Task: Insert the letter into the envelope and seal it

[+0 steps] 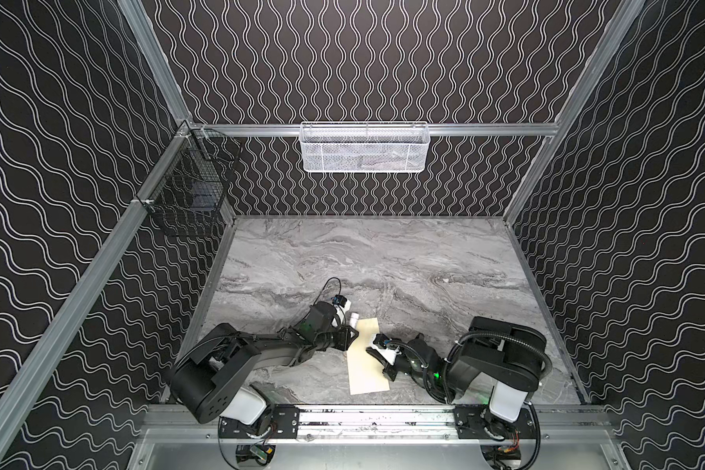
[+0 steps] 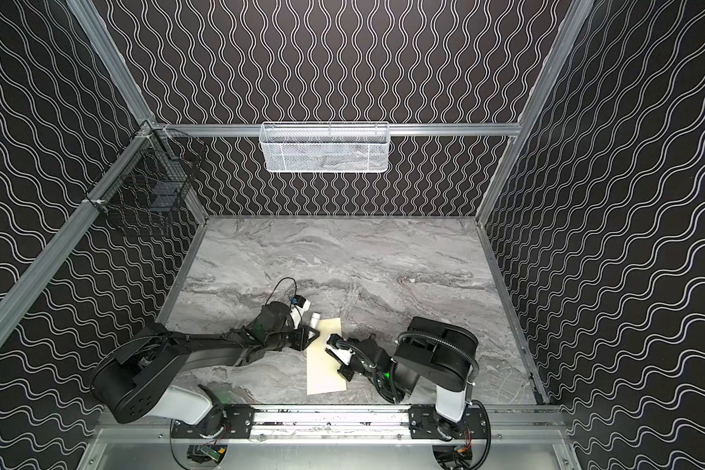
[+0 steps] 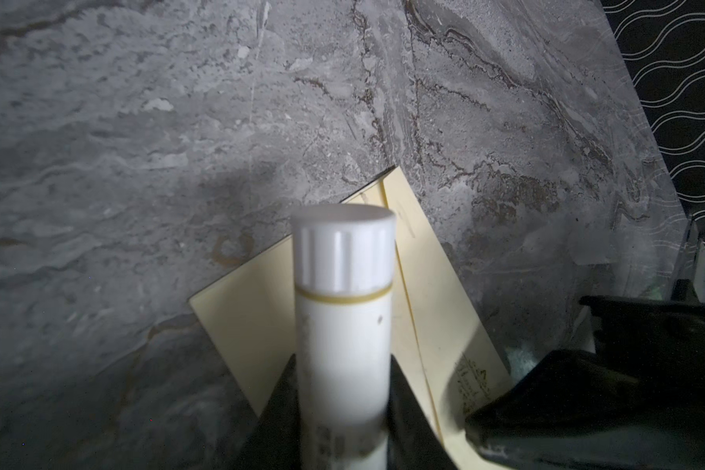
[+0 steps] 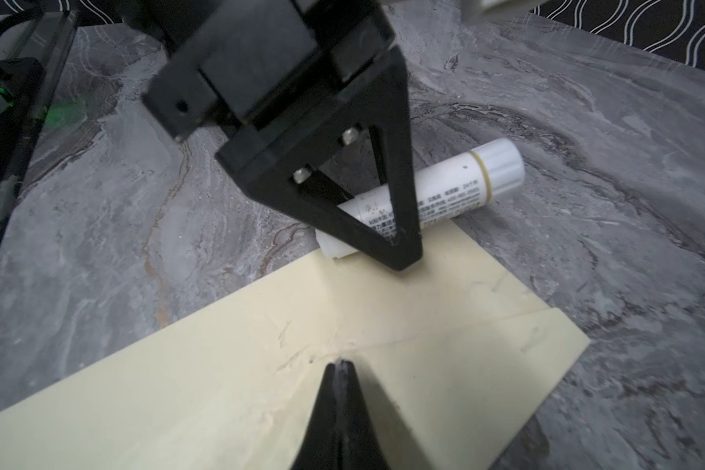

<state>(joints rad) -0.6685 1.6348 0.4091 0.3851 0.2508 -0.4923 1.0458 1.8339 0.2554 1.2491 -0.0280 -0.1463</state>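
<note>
The envelope (image 1: 365, 376), long and pale cream, lies flat near the front edge of the marble table (image 1: 403, 260), running near to far. Its diagonal folds meet mid-face amid small wrinkles. The right gripper (image 4: 341, 365), jaws pressed together and empty, touches that meeting point. At the envelope's far end the left gripper (image 3: 342, 378), partly open, clamps a white stick (image 4: 460, 179).
</note>
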